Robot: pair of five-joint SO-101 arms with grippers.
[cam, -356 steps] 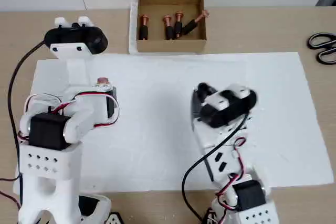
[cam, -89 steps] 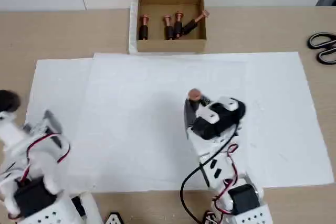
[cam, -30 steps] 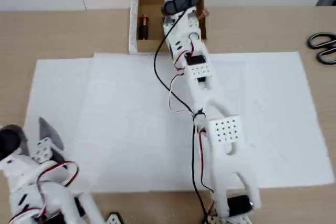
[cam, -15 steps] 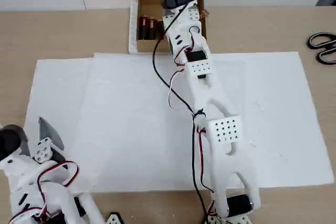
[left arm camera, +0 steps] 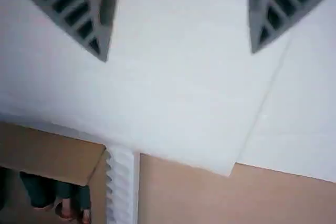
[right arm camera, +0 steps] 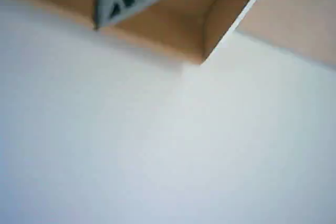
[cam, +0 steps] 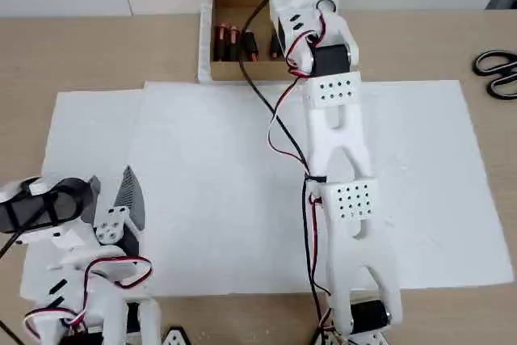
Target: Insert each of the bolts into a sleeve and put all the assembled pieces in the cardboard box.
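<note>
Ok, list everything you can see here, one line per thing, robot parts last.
cardboard box: one, brown, far side of the table, beyond the sheets
assembled pieces: at least three show, black with copper-coloured ends, inside the box; an arm covers part of it
white strip: one, white, against the box's side nearer the left arm
sheets: two overlapping, white, over the middle of the table
scissors: one pair, black handles, at the table's right edge in the high view
table: one, tan
right arm: white, stretched out over the box
left gripper: grey fingers, open, above the sheets near its base
</note>
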